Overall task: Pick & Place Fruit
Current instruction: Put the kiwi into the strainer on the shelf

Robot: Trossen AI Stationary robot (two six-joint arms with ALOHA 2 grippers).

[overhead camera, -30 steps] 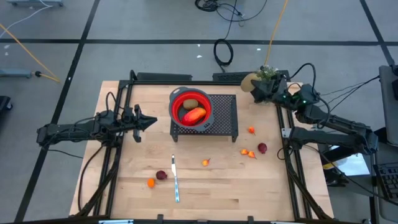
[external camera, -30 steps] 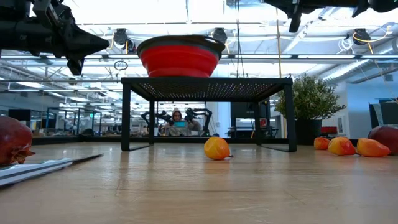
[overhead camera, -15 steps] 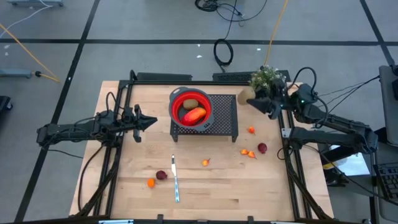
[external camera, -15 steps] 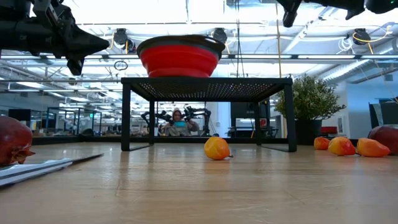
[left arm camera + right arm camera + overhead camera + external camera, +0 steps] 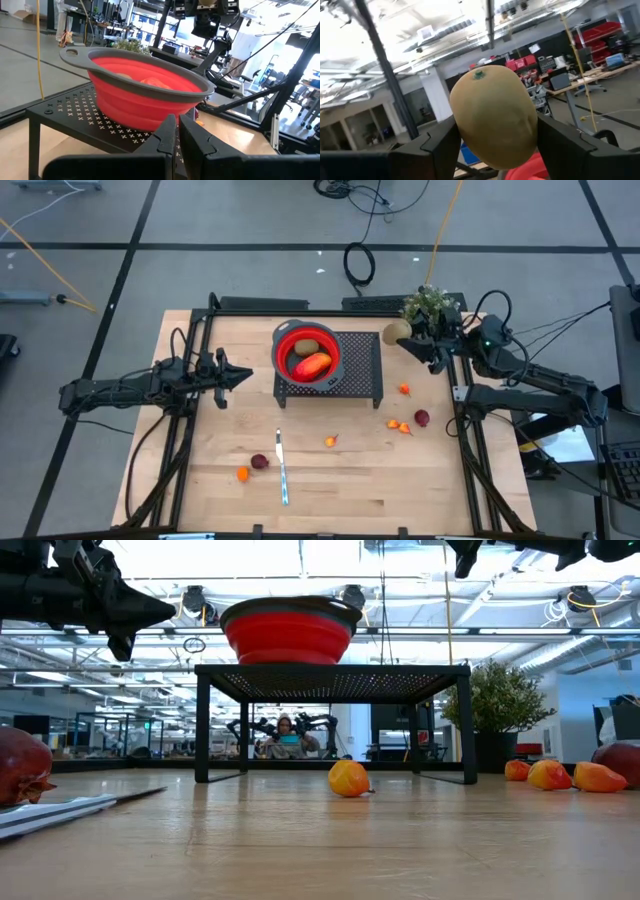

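My right gripper is shut on a tan-green oval fruit, up in the air off the far right corner of the black stand. The red bowl stands on that stand and holds a brown-green kiwi-like fruit and a red-orange oval. Small orange fruits and dark red ones lie on the table. My left gripper is shut and hovers left of the bowl. My right gripper pinches the tan-green fruit between its two fingers, one on each opposite side of the oval. The fingers reach roughly level from the table's right side. The fruit is lifted clear, its small green stem mark facing toward the gripper.
A silver knife lies near the front, beside the dark red fruit. A small potted plant stands at the far right corner, just behind my right gripper. Bare wood stretches along the near edge. A person sits far behind the table.
My right gripper has carried the tan-green fruit a short way from beside the potted plant toward the table's near edge, and is still moving. It stays shut on the fruit.
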